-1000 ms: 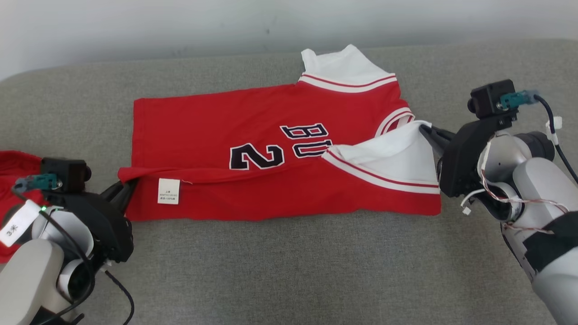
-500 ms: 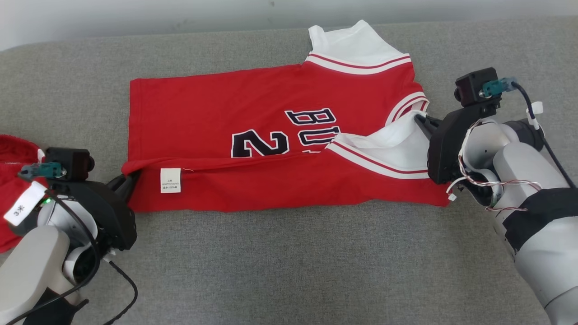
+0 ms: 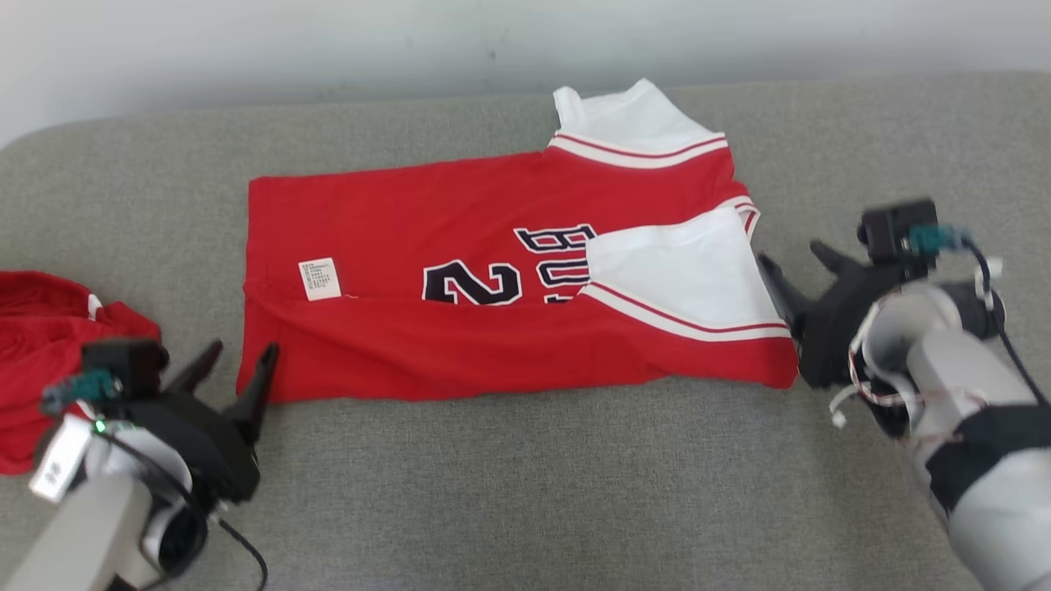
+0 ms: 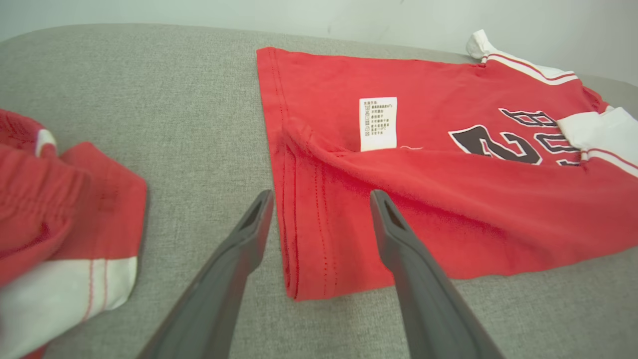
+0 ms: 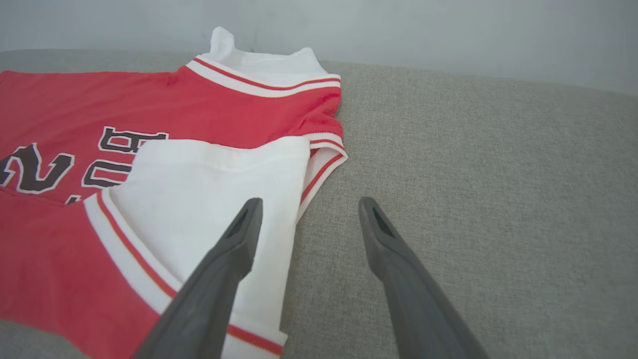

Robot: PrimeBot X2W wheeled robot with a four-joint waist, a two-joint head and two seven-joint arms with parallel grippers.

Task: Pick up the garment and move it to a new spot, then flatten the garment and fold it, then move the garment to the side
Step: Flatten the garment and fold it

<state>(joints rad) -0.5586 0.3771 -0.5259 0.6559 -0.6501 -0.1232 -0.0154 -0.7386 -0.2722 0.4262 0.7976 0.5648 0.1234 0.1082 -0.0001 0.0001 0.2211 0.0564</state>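
Grey padded bench (image 3: 525, 492) carries the left claw (image 3: 243, 349) and right claw (image 3: 788, 251), both with fingers spread and empty. Beyond them the red garment (image 3: 460, 246) lies folded, long axis left-right, hem left, white sleeves right. It reads "2" and "BU" upside down; the print on its white label (image 3: 318, 277) is too small to read.

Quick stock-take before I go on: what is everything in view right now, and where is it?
jersey: one, red with white sleeves and dark lettering, lying flat mid-cushion, near edge folded up over the front
label: one, white, on the jersey near its left end
second garment: one, red and white, bunched at the cushion's left edge
cushion: one, grey, under everything
wall: one, pale, behind the cushion
left gripper: one, dark, open, at the jersey's left end, holding nothing
right gripper: one, dark, open, beside the folded white sleeve at the jersey's right end, holding nothing
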